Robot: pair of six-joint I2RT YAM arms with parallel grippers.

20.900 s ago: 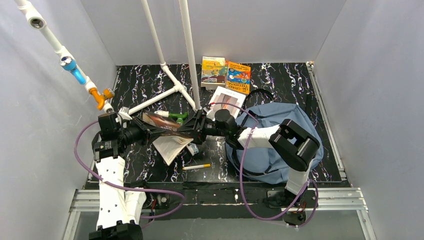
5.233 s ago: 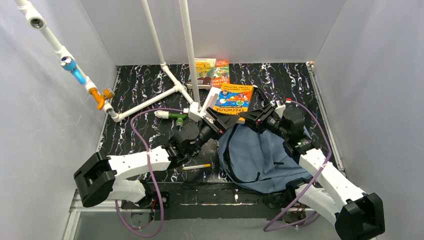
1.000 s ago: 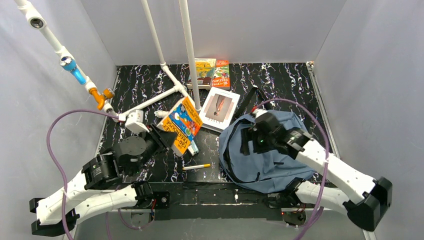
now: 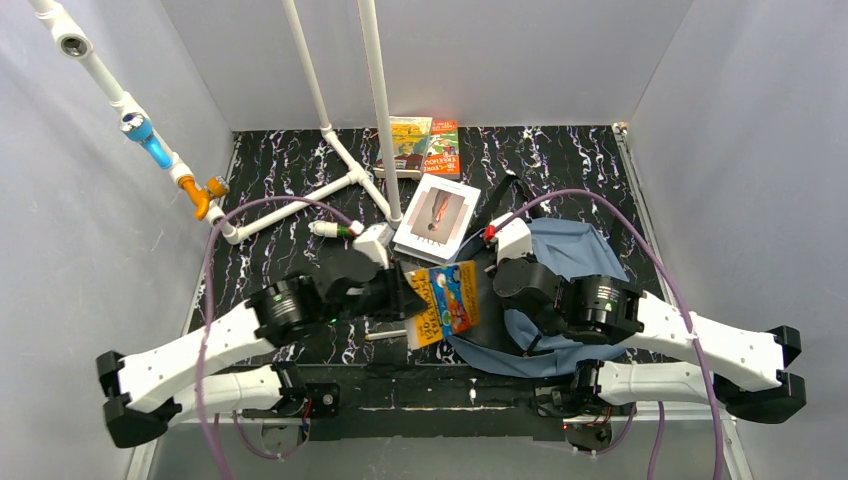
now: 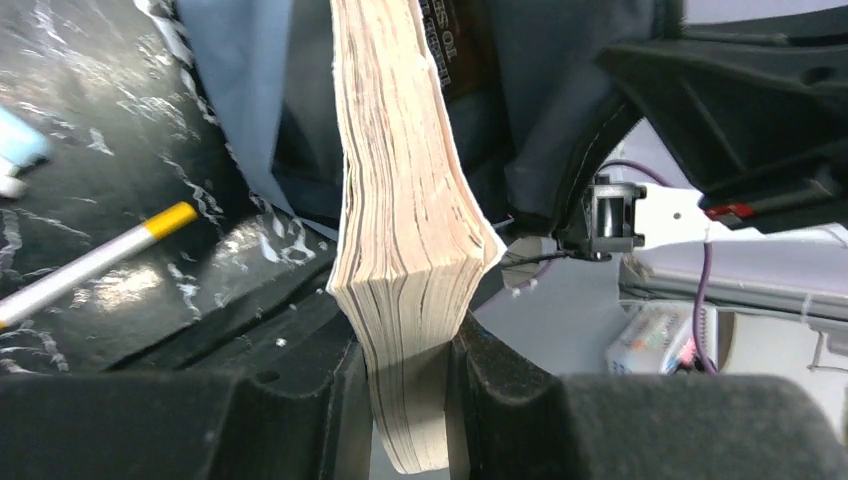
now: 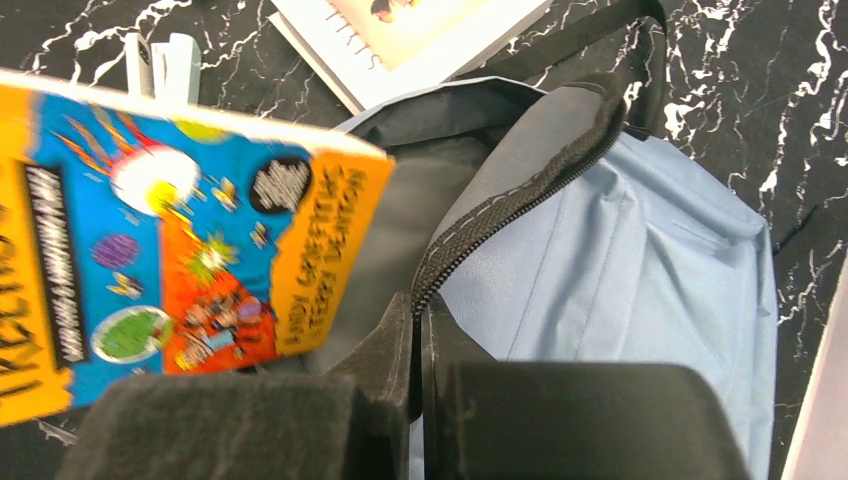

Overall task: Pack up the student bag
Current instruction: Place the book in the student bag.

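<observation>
pipes (image 4: pixel 381 120): white, two uprights and a fork across the far left of the table (image 4: pixel 270 255); one slanted length along the left wall with a blue and an orange fitting.
pipe fitting: green with a white end, flat on the table just in front of the pipe fork.
left gripper (image 5: pixel 408 345): clamped on the orange book, one finger against each cover near its lower edge; reaching in from the left toward the bag's mouth.
pen (image 5: pixel 92 262): white with a yellow tip, flat near the table's front edge, left of the bag and apart from the book; partly hidden under the orange book in the top view.
orange book (image 4: pixel 445 300): orange and blue cover facing up, tilted, held clear of the table; thick block of yellowed pages; leading corner over the gray lining at the bag's mouth.
white book (image 4: pixel 437 217): flat on the table behind the orange book, its near corner just beside the bag's top edge.
back books (image 4: pixel 422 145): two colourful ones side by side against the far wall, behind the uprights.
right gripper (image 6: pixel 420 320): pinched tight on the bag's zipper edge; that lip raised, mouth gaping.
bag (image 4: pixel 575 255): slate-blue, lying right of centre under the right arm; mouth facing left toward the orange book; black strap trailing out toward the far side.
</observation>
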